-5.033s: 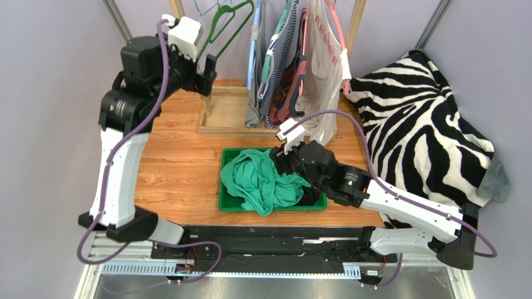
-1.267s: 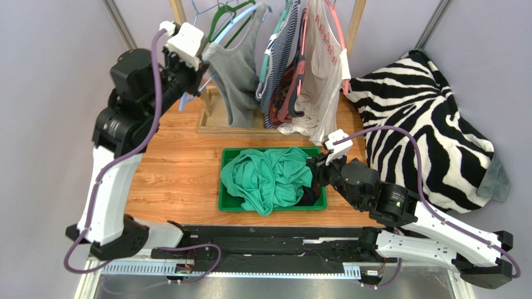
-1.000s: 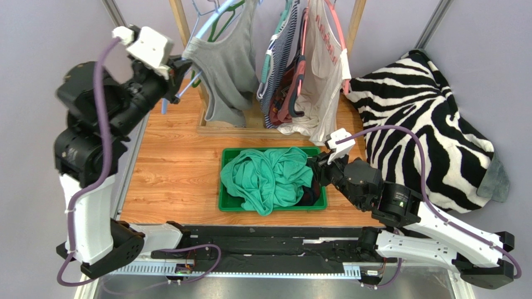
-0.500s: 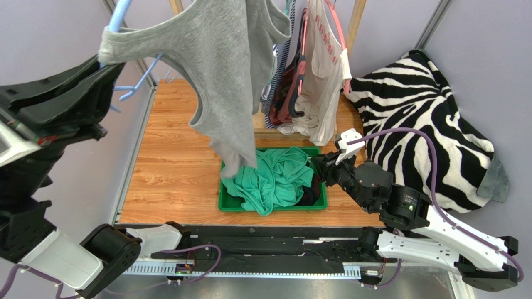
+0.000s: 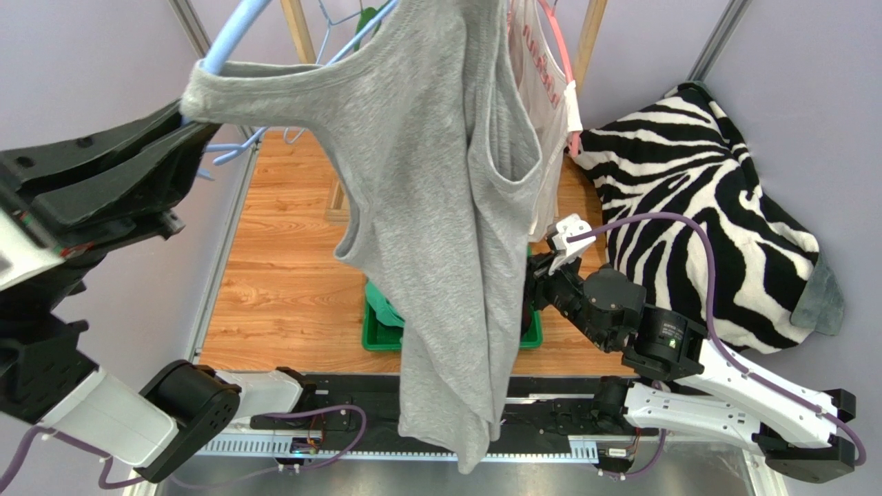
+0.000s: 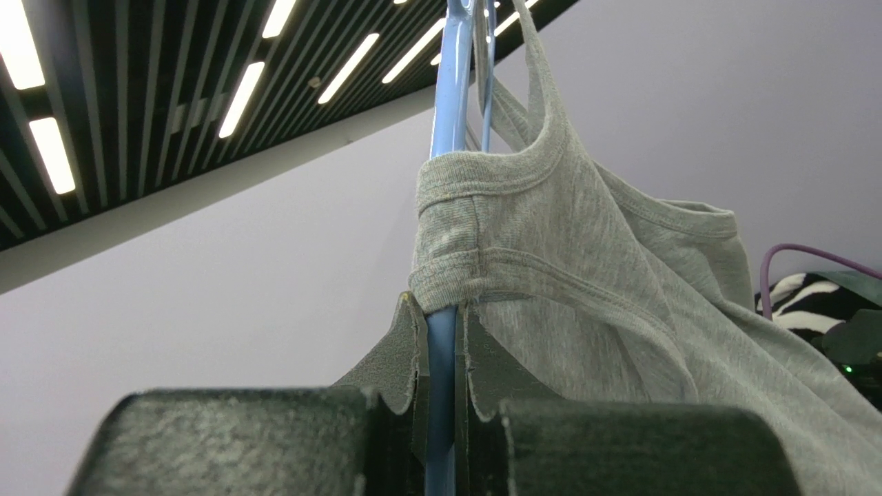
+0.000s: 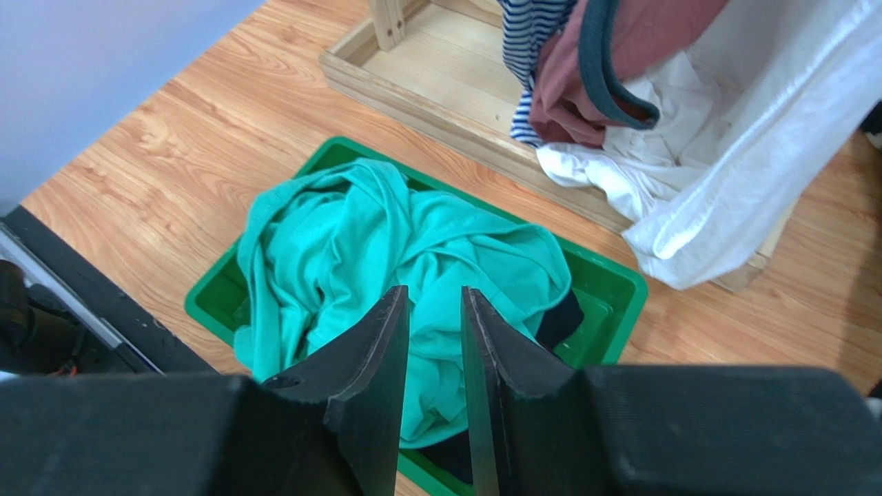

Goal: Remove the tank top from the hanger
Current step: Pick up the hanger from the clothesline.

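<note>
No text fully readable in any view.

Only trace: reddish lettering running down white fabric garment [image 5: 551, 134] hanging at back of table. Letters too small and partly hidden, cannot be read.

Small white tag [image 5: 572, 109] on pink plastic hanger [image 5: 562, 47]: no legible print on it.
</note>
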`<move>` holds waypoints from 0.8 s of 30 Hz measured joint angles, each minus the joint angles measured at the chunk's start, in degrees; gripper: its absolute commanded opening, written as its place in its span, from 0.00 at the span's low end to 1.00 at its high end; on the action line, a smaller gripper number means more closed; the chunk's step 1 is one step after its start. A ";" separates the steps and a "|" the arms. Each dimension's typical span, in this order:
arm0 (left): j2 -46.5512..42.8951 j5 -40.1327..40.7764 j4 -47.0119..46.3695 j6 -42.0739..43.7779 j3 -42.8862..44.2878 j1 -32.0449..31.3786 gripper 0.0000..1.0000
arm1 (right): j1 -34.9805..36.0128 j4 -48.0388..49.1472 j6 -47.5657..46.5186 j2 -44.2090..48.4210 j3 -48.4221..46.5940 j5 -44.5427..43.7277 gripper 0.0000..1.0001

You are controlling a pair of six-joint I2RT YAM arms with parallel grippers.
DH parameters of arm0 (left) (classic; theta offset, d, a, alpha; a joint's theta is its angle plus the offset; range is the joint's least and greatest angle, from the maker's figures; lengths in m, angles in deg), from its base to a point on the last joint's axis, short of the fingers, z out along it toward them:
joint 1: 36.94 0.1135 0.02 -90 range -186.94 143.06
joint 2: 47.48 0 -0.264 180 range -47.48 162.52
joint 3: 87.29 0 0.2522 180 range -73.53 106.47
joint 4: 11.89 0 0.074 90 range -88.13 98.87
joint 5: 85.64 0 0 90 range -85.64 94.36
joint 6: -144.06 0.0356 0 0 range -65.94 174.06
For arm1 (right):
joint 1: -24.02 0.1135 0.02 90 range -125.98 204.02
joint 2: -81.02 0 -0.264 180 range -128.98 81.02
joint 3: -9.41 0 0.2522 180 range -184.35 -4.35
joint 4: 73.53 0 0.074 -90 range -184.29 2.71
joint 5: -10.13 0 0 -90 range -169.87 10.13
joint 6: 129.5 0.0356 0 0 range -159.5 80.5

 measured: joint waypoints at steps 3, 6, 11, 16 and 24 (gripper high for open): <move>1.68 -0.96 -0.26 0.07 -0.48 0.00 0.00 | 0.00 2.27 -0.85 -0.09 0.07 0.96 0.28; 3.78 -1.38 -0.79 0.31 -0.76 0.00 0.00 | 0.00 3.85 -1.88 -0.33 0.07 0.72 0.26; 7.17 -1.18 -1.25 0.96 -0.48 0.00 0.00 | 0.00 5.25 -3.72 0.72 0.15 -1.46 0.23; 9.55 -0.76 -0.90 0.94 -0.20 0.00 0.00 | 0.00 6.99 -4.48 4.74 1.14 -3.58 0.22; 5.68 -0.68 1.27 1.92 -6.71 0.00 0.00 | 0.00 6.08 -4.28 3.82 1.11 -8.07 0.24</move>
